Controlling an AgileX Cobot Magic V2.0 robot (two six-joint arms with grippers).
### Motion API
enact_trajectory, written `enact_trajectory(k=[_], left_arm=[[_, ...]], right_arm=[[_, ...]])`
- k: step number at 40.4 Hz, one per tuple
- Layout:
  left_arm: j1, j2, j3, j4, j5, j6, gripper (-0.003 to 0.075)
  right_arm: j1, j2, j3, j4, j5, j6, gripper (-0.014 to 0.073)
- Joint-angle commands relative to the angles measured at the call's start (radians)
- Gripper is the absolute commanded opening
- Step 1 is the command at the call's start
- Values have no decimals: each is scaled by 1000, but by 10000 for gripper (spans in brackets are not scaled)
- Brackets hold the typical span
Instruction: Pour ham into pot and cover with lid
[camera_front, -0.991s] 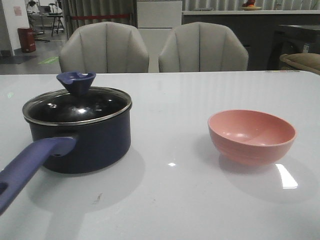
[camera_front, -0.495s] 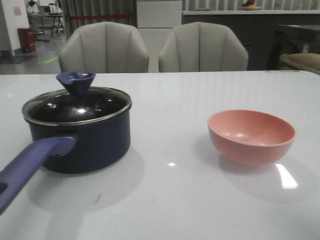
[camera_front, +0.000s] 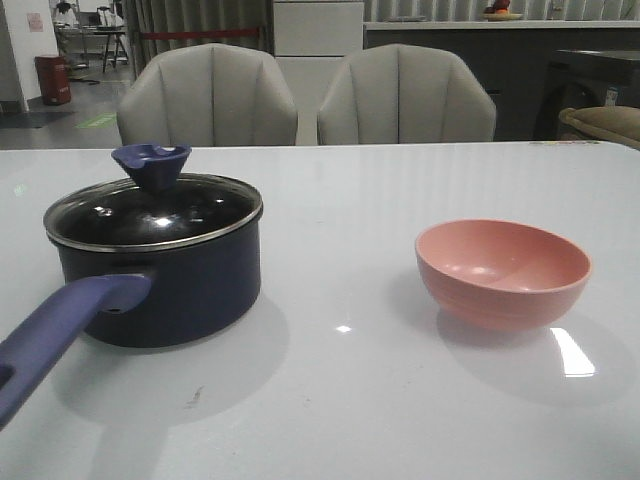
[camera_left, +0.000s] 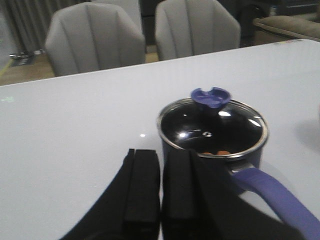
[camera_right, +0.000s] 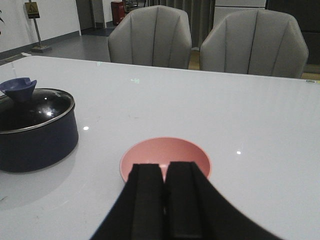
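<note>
Left hand (camera_left: 161, 192) clenched, empty, just beside pot (camera_left: 212, 137) (lid (camera_left: 212, 129) on); right hand (camera_right: 165, 200) clenched.

The pot (camera_front: 160, 290) is dark navy, with a purple-blue handle (camera_front: 60, 335). Its lid (camera_front: 152, 212) is dark glass with a silver rim and a blue knob (camera_front: 152, 165). Through the glass, in the left wrist view, small orange-pink pieces show — the ham (camera_left: 216, 152). The bowl (camera_front: 503, 272) is salmon pink, plain, without pattern. The table (camera_front: 340, 400) is glossy white. Both grippers are black — the left (camera_left: 160, 190) and the right (camera_right: 164, 200). The chairs (camera_front: 208, 95) are grey.
</note>
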Motion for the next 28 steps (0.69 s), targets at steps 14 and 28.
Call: enact_trajectory(k=[14, 28], left_arm=[[175, -90, 249, -54, -439, 1, 113], [175, -90, 249, -59, -462, -1, 113]], right_arm=[[-2, 8, -25, 5, -73, -3, 138], [-2, 8, -25, 5, -73, -3, 138]])
